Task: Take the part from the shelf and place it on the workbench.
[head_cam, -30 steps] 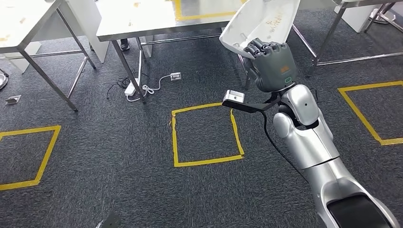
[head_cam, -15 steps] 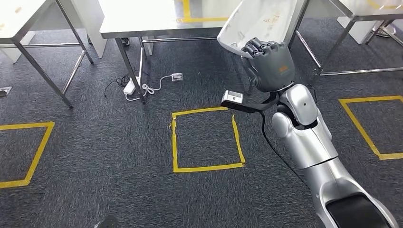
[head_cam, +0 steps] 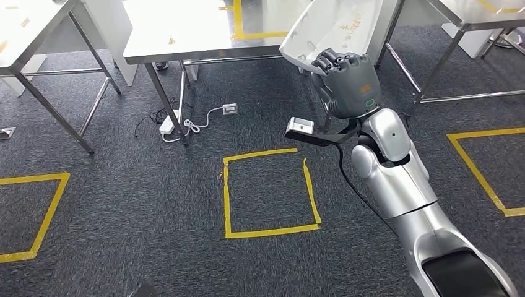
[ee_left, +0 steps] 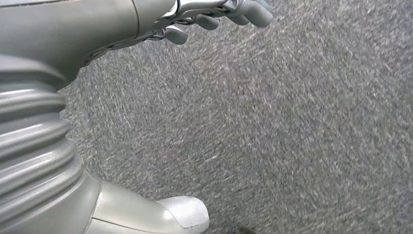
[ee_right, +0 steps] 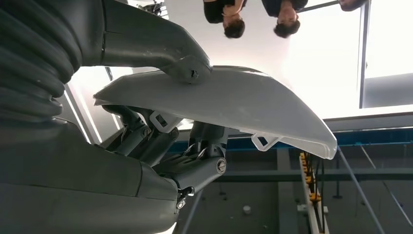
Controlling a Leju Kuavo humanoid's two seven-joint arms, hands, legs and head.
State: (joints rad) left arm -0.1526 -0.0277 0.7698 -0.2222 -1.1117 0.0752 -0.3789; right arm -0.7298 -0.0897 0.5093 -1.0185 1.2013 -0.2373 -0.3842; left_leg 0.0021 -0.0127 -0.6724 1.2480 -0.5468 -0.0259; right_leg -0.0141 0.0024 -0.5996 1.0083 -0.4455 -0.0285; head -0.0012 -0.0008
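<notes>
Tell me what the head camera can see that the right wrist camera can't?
Head view alone: the yellow tape square on the carpet, the steel tables, and a white power strip with its cable. Right wrist view alone: two people beyond the part, and clips on the part's underside. Both: the right hand holding the white part.

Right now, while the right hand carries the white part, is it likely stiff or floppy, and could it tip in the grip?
The part is probably stiff: its thin curved shell keeps its shape though the right hand holds only one edge. It seems light for its size. It may tip, since most of it overhangs the hand. Its smooth surface could be slippery.
</notes>
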